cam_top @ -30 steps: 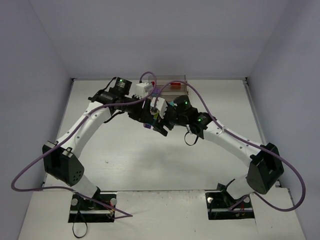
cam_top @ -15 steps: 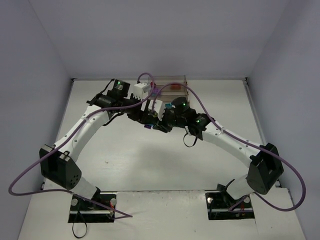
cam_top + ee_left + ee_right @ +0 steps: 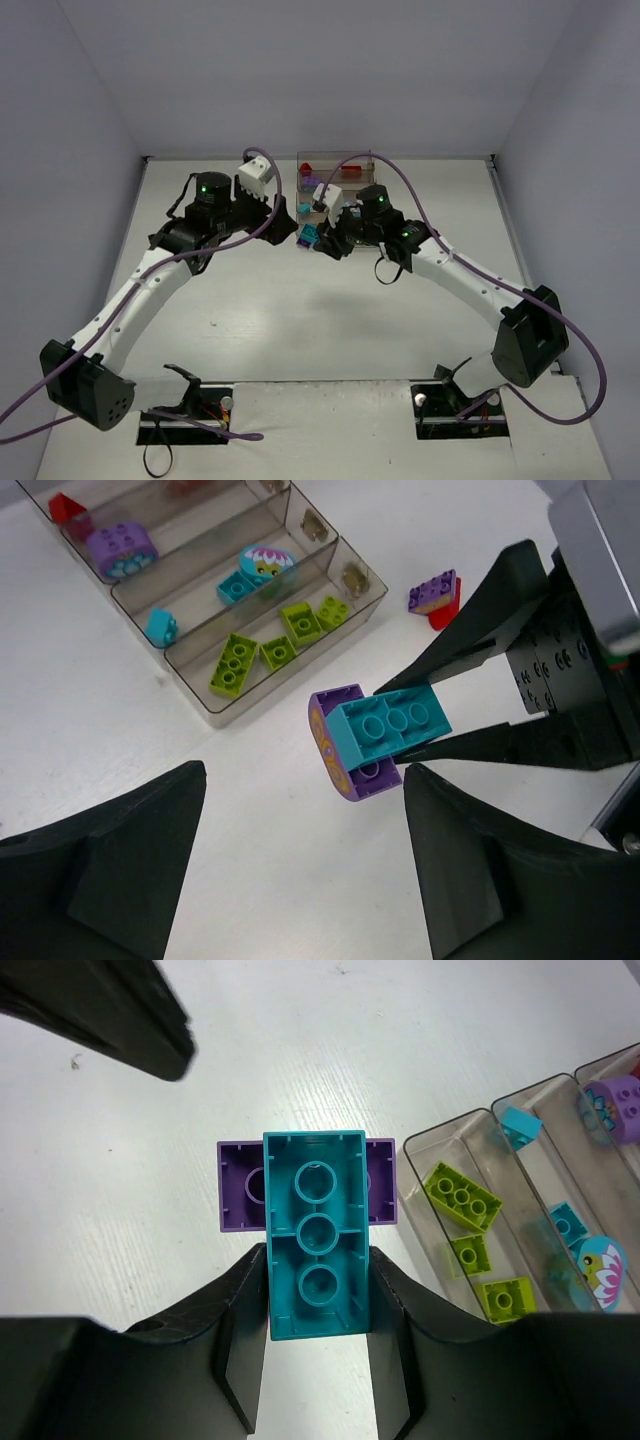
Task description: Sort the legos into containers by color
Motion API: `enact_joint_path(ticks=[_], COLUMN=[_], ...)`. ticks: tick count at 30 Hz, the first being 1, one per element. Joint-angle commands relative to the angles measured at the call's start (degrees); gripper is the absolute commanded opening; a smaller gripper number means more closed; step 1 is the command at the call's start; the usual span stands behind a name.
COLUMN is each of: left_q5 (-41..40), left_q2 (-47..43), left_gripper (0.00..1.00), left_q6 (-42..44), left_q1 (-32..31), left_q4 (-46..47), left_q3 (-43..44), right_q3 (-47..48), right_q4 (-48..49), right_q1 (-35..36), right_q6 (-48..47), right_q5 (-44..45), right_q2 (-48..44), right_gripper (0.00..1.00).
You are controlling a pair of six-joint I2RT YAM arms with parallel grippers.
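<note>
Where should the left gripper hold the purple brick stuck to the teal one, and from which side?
Grip the purple brick by its two ends, which stick out past the teal brick. Come from the free end, opposite the right gripper, whose fingers clamp the teal brick's long sides.

The white bench (image 3: 300,320) carries a tiered rack of clear trays (image 3: 300,658) at its far middle. Just off the end of the rack's lowest tray, a purple brick (image 3: 432,588) and a red piece (image 3: 443,615) lie loose on the bench, touching each other.
</note>
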Motion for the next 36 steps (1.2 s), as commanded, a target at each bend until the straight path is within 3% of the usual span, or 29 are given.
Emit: enact_joint_path(ticks=[1, 8, 13, 20, 31, 36], left_q5=[-0.96, 2.21, 2.74, -2.88, -2.09, -3.41], left_q2=[-4.65, -8.61, -7.74, -5.19, -2.29, -1.67], left_gripper=[0.74, 0.75, 0.74, 0.75, 0.74, 0.69], left_q6=[2.93, 3.46, 1.26, 2.14, 5.3, 5.83], left_q1=[0.45, 0.27, -1.3, -4.73, -6.05, -6.05], left_q4=[12.11, 26.78, 33.65, 39.97, 37.7, 38.4], left_q3=[-3.64, -15.85, -17.62, -17.71, -15.43, -15.51], right_q3=[2.48, 3.98, 4.95, 4.51, 3.8, 3.8], right_q4=[4.35, 7.16, 7.6, 8.74, 9.71, 10.06], right_q1=[-1.85, -6.69, -6.69, -6.61, -6.69, -6.69], right_q6=[4.54, 13.42, 17.1, 20.88, 23.0, 23.27], right_q5=[-3.9, -9.43, -10.93, -10.49, -9.44, -9.96], right_q2=[-1.3, -2.0, -1.48, -1.3, -1.83, -1.65], right_gripper=[0.0, 0.0, 0.0, 0.0, 0.0, 0.0])
